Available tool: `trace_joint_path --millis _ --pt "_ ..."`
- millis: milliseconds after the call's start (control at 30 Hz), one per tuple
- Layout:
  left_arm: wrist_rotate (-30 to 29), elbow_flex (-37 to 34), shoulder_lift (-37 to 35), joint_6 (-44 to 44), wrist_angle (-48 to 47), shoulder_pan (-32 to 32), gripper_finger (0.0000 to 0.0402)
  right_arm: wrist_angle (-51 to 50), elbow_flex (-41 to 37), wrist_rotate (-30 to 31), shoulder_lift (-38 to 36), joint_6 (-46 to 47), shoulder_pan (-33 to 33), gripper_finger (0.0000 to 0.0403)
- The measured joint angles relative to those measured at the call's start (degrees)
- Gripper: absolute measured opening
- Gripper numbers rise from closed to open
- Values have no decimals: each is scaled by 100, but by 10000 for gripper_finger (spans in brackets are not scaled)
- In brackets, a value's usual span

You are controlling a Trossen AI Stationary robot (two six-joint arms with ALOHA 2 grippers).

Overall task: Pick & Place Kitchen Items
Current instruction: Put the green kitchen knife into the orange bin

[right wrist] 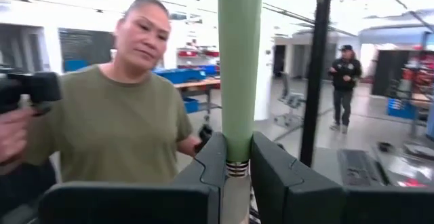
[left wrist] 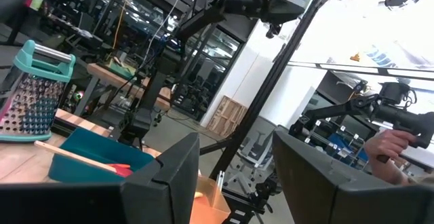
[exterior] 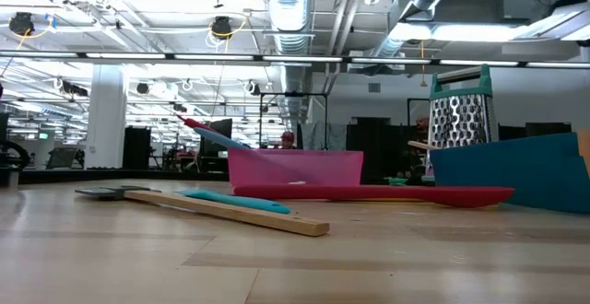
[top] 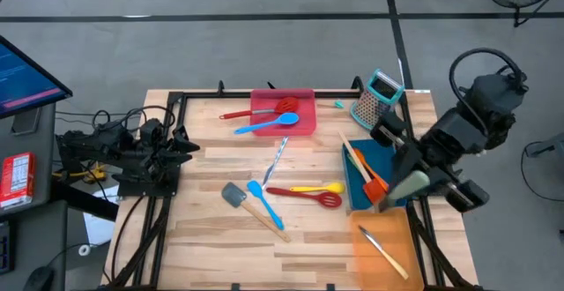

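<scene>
My right gripper hangs above the blue tray and the orange tray, shut on a utensil with a pale green handle. My left gripper waits open at the table's left edge and holds nothing. On the table's middle lie a grey wooden-handled spatula, a blue spatula, a red slotted spoon, a yellow spoon and a slim silver-blue piece. A red spoon and a blue spoon rest in the red tray. My right gripper pinches the pale green handle between its two fingers, right at a metal band on it. The fingers reach out about level and lie across the handle, which stands upright in the hold. The utensil is lifted clear of the table; both its ends lie outside the wrist view.
A teal-topped box grater stands at the far right beside the blue tray, which holds an orange wooden-handled spatula. A wooden-handled utensil lies in the orange tray. People stand in the room beyond the table.
</scene>
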Motion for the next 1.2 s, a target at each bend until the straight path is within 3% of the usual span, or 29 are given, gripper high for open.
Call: trace_joint_path --millis 233,333,533,867,1200 --pt "-2 0 1 0 7 0 170 343 0 63 2 4 105 51" --pt "-49 0 0 -2 11 0 170 682 0 463 1 -66 108 51" --pt "-233 0 0 -13 52 0 170 1093 -2 2445 -68 -799 99 51" --pt "-444 0 1 -17 173 0 170 1576 0 6642 13 -2878 -96 51" --pt "-678 0 1 -20 262 0 170 1521 0 9006 461 -3716 -1078 51"
